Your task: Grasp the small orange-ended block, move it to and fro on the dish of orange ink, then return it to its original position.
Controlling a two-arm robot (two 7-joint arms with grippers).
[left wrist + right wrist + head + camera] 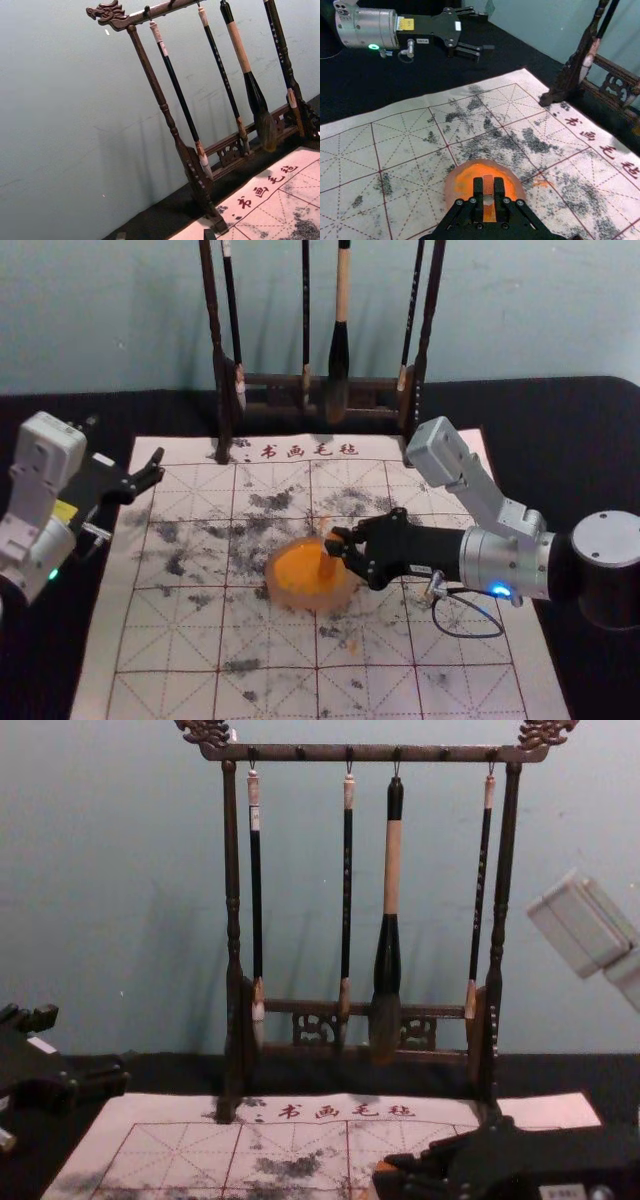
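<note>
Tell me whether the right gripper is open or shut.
The black right gripper is shut on the small orange-ended block: its jaws press against both sides, with no gap showing.

The black tabletop (590, 420) carries a pale mat (150, 640) laid flat, ruled with a red grid, blotched dark, with red characters near its far edge. A dark wooden rack (226, 420) stands upright at that edge, its feet reaching onto the mat.
</note>
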